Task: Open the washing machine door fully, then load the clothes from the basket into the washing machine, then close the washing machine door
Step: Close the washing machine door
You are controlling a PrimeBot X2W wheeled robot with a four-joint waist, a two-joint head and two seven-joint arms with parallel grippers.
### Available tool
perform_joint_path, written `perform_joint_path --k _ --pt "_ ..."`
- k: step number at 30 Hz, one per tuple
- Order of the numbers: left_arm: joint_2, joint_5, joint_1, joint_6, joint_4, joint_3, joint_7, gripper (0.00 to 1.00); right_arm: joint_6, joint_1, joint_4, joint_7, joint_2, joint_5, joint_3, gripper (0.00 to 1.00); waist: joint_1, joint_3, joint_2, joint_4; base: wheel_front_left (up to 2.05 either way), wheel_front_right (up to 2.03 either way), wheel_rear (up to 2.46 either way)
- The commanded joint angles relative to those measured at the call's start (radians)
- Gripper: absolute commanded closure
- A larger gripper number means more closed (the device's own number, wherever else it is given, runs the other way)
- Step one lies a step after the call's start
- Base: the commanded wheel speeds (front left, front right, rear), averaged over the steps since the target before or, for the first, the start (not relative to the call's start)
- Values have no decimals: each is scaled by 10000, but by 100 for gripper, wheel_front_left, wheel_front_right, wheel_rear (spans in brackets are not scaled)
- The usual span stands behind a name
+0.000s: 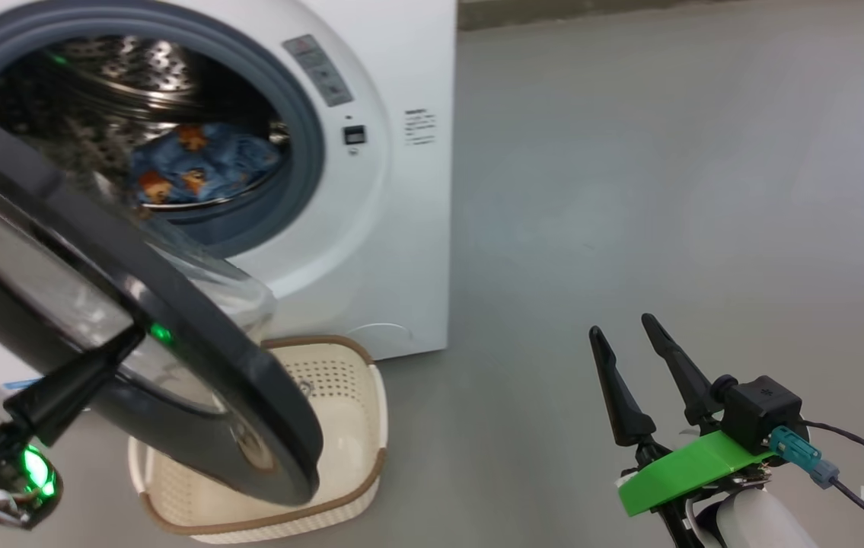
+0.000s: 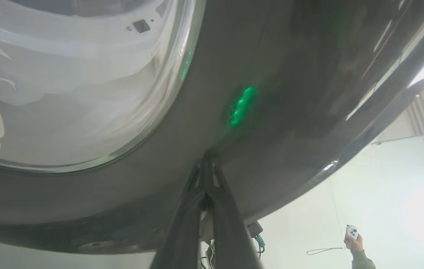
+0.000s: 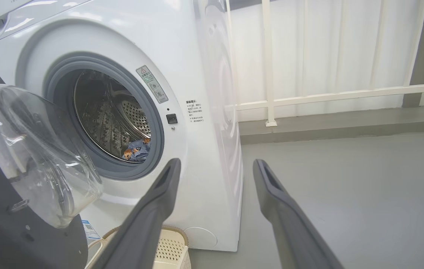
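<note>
Two grippers. Far left: left gripper [image 1: 131, 335], long dark fingers pinched shut on nothing, tips set against the outer face of the large round washing machine door [image 1: 249, 396] with wide glossy black rim and bulging clear glass bowl window [image 3: 36, 149]. Door hanging partway open, out over the basket. Probably heavy and rigid on its hinge, slick on the gloss, breakable at the glass; best pushed flat on the rim near the free edge, never on the bowl. Beneath it: small cream-white perforated plastic basket [image 1: 355, 426] with brown woven-look rim, close to the washer's foot, seemingly empty where visible. Behind: big white boxy front-loading washing machine [image 1: 393, 228], perforated steel drum [image 1: 119, 68] holding the soft light blue clothes [image 1: 199, 164] with orange printed patches, limp and light by the look, lying low near the front. Far right: right gripper [image 1: 622, 326], fingers spread wide, holding nothing, well apart from the machine over bare grey floor [image 1: 667, 152].
</note>
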Motion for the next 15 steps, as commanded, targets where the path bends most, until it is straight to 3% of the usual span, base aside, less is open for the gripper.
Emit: perform_joint_path --k 1,7,15 --pt "267 120 -660 -29 -204 372 -100 100 56 -88 -336 -93 60 23 171 0 0 310 -1 -492 0 0 0" --pt "266 250 -940 -125 68 406 -268 100 56 -48 -494 -93 60 44 81 0 0 454 -1 -617 0 0 0" --pt "197 341 -1079 -310 226 352 -325 100 56 -65 -474 -93 60 36 46 0 0 385 -1 -257 0 0 0"
